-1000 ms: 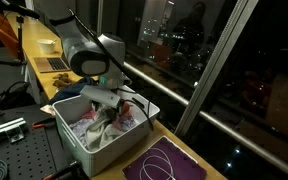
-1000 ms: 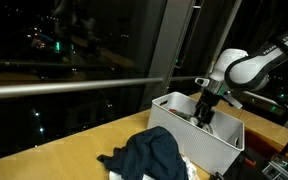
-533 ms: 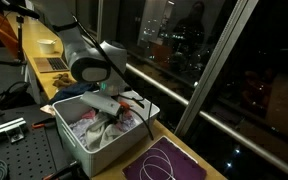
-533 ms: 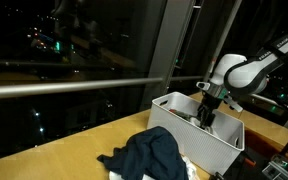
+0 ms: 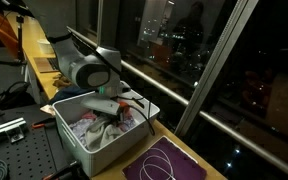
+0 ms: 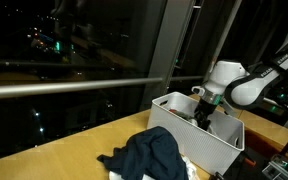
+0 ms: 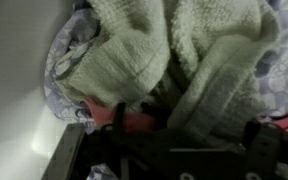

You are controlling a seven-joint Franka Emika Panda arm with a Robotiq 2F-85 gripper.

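My gripper (image 5: 111,110) reaches down into a white bin (image 5: 88,157) full of mixed clothes. In the wrist view the gripper (image 7: 189,138) is open, its dark fingers wide apart just above a pale green knitted garment (image 7: 154,50). A red piece (image 7: 136,121) shows under the left finger, and a blue flowered cloth (image 7: 68,52) lies against the bin's wall (image 7: 14,90). Nothing is pinched between the fingers. In an exterior view the gripper (image 6: 201,117) is partly hidden behind the rim of the bin (image 6: 184,135).
A dark blue garment (image 6: 154,155) lies on the wooden table beside the bin. A flat purple object (image 5: 169,165) with a white cord lies at the bin's other side. A glass wall with a metal rail (image 6: 84,85) runs behind. Cables and a perforated plate (image 5: 9,150) are nearby.
The arm has swung and sunk a little lower over the bin, bringing the fingers closer to the clothes. The jaws have stayed open.
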